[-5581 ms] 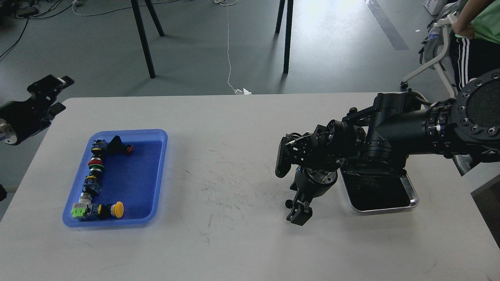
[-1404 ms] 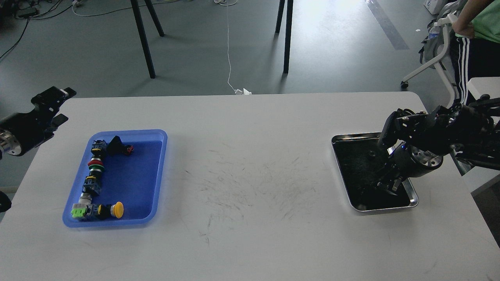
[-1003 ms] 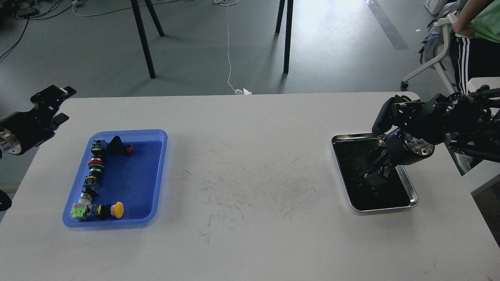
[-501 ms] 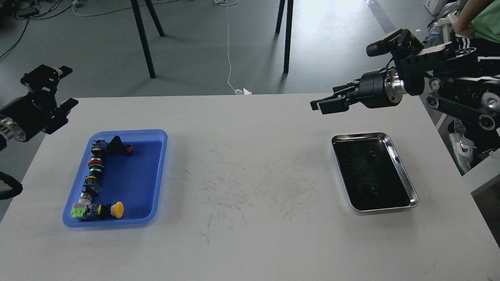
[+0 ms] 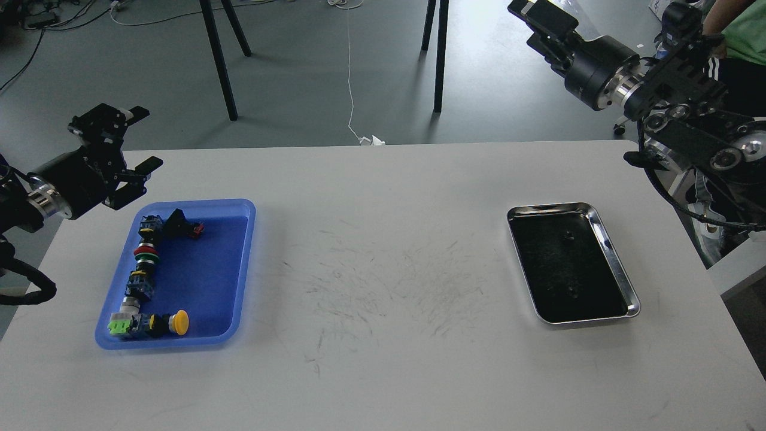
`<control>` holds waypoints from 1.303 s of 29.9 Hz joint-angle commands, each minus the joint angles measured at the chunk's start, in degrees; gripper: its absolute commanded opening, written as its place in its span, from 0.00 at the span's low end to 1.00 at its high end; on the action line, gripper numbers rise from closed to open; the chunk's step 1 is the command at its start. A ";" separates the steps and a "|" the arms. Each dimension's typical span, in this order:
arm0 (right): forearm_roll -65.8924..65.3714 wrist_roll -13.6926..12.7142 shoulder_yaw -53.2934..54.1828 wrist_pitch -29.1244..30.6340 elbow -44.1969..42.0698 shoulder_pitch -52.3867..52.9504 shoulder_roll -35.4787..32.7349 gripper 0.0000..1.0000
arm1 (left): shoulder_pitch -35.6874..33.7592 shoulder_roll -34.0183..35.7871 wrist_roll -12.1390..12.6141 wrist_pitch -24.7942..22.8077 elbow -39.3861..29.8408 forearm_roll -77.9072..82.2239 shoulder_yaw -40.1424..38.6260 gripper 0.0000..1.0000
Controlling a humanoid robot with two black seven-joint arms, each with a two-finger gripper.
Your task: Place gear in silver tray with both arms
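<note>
A white, scuffed counter point(image 5: 371, 371) carries two trays well apart from each other. Near its right edge lies the silver tray point(image 5: 627, 281), a shallow shiny rectangle with rounded corners and a raised rim, turned a little askew; its bottom is dark and reflective, and two small dark specks show on it — one toward the far end, one toward the near end — too small to say what they are. Toward the left edge sits a blue plastic tray point(image 5: 245, 269), and along its left and near sides runs a bent line of small parts point(image 5: 145, 263): black blocks, a red and green ringed piece, a yellow-capped button point(image 5: 179, 322) and a bright green piece point(image 5: 119, 325) at the near corner. The left gripper point(image 5: 133, 142) hangs beyond the far left corner of the blue tray, above the counter's edge, its arm coming in from the left with a silver wrist ring; its jaws are spread, with clear space between them and nothing in them. The right gripper point(image 5: 541, 18) is raised high at the upper right, past the counter's far edge and over the grey floor point(image 5: 508, 78), far from the silver tray; it is seen at an angle and dark, so whether its jaws are spread or pressed together I cannot tell. Black stand legs point(image 5: 218, 60) rise from the floor behind the counter — a thin white cable point(image 5: 350, 72) trails between them.
</note>
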 commanded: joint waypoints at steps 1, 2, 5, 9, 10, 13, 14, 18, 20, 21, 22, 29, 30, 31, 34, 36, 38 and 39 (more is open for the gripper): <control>0.95 -1.62 2.24 -2.58 -0.03 -1.69 3.17 0.96 | -0.93 -0.56 0.00 -0.07 0.16 -0.42 0.00 0.99; 1.82 -2.76 2.86 -2.84 -0.03 -2.04 3.88 0.96 | -1.28 -0.82 0.00 -0.07 0.51 -0.68 0.00 0.99; 6.56 -7.07 5.66 -2.84 0.15 -2.66 5.90 0.96 | -1.81 -3.54 0.00 -0.07 3.48 -1.47 -0.44 0.99; 9.82 -9.54 9.97 -2.76 0.15 -2.92 7.04 0.96 | -2.34 -6.63 0.00 -0.07 4.73 -4.98 -3.69 0.99; 10.44 -9.54 10.94 -2.93 -0.11 -3.36 7.40 0.96 | -2.25 -6.80 0.00 -0.07 4.82 -6.12 -4.65 0.99; 11.76 -9.54 12.96 -2.85 -0.03 -4.15 9.24 0.96 | -1.73 -7.07 0.00 -0.07 4.21 -9.64 -9.04 0.99; 12.98 -9.46 13.84 -2.76 0.06 -4.42 10.20 0.96 | -1.38 -7.41 0.00 -0.07 4.29 -9.82 -9.49 0.99; 20.53 -9.45 16.04 -2.76 -0.38 -6.26 12.58 0.96 | -1.63 -9.88 0.00 -0.07 5.17 -10.26 -10.02 0.99; 22.22 -9.45 16.22 -2.76 -1.25 -6.44 12.85 0.96 | -1.81 -10.23 0.00 -0.07 5.78 -10.35 -9.93 0.99; 22.22 -9.45 16.22 -3.02 -1.78 -6.61 12.85 0.96 | -2.07 -10.23 0.00 -0.07 6.13 -10.53 -10.20 0.99; 22.40 -9.45 16.31 -2.93 -2.05 -6.70 12.94 0.96 | -2.08 -10.23 0.00 -0.07 6.22 -10.53 -10.20 0.99; 33.81 -9.54 20.44 -2.23 -1.87 -10.13 14.87 0.99 | -1.90 -12.16 4.26 -0.07 6.31 -12.02 -14.06 0.99; 35.39 -9.72 20.53 -2.14 -1.87 -10.13 14.87 0.99 | -1.81 -12.34 4.53 -0.07 6.40 -12.20 -14.59 0.99; 36.28 -9.98 20.53 -1.97 -1.79 -10.22 14.87 0.99 | -1.73 -12.43 4.71 -0.07 6.49 -12.29 -14.59 0.99; 36.90 -12.34 20.71 0.05 -1.96 -10.39 14.69 0.99 | -1.64 -13.30 5.50 -0.07 9.11 -12.72 -14.94 0.99; 37.07 -14.89 20.70 1.10 -1.52 -11.09 14.52 0.99 | -1.55 -15.05 6.81 -0.07 10.44 -13.69 -15.03 0.99; 37.86 -16.83 20.97 2.60 -1.87 -11.45 14.34 0.99 | -1.29 -15.76 8.57 -0.07 10.53 -15.36 -15.12 0.99; 37.95 -17.01 20.97 3.13 -2.05 -11.54 14.34 0.99 | -1.20 -16.03 9.71 -0.07 10.53 -15.89 -15.12 0.99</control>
